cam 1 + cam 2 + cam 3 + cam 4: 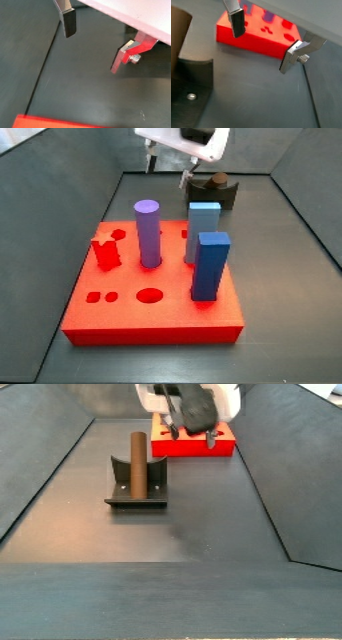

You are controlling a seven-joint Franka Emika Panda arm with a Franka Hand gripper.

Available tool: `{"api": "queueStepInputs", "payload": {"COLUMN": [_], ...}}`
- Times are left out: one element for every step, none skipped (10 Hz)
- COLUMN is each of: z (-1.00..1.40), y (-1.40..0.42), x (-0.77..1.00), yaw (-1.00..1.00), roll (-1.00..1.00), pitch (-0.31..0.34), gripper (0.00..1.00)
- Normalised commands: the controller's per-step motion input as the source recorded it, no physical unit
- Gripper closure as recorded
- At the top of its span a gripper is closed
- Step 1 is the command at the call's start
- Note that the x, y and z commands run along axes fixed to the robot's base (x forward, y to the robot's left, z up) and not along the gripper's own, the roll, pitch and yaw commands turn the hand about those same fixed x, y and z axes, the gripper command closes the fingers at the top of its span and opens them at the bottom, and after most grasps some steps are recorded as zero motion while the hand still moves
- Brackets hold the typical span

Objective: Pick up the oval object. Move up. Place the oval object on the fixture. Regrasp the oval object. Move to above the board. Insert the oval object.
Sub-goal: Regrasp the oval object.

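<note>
Brown and long, the oval object [135, 460] stands up straight in the fixture [138, 487], which sits on the dark floor, nearer than the board [201, 445]. In a side view only its brown top [210, 176] peeks out behind a blue post [203, 228]. The gripper [100, 42] hangs in the air with its fingers [237, 23] spread wide and nothing between them. The arm hides much of the red board in a side view.
</note>
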Motion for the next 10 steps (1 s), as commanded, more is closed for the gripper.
{"api": "queueStepInputs", "payload": {"z": [0.01,0.01,0.0,0.0,0.0,0.0,-0.01,-0.01,0.0,0.01], "y": [-0.02,-0.02,-0.01,-0.01,-0.01,-0.01,-0.01,0.0,-0.01,-0.01], "x": [-0.05,-0.05,-0.05,-0.05,-0.05,-0.04,-0.05,-0.05,-0.05,-0.05], "yaw": [-0.95,-0.96,-0.96,-0.97,-0.98,-1.0,-1.0,-1.0,-1.0,-1.0], "roll": [1.0,1.0,1.0,1.0,1.0,1.0,0.99,0.97,0.95,0.94], "pitch": [-0.266,-0.275,-0.28,-0.278,-0.266,-0.244,-0.218,-0.156,-0.085,-0.024], "gripper": [0.0,0.0,0.0,0.0,0.0,0.0,0.0,0.0,0.0,0.0]}}
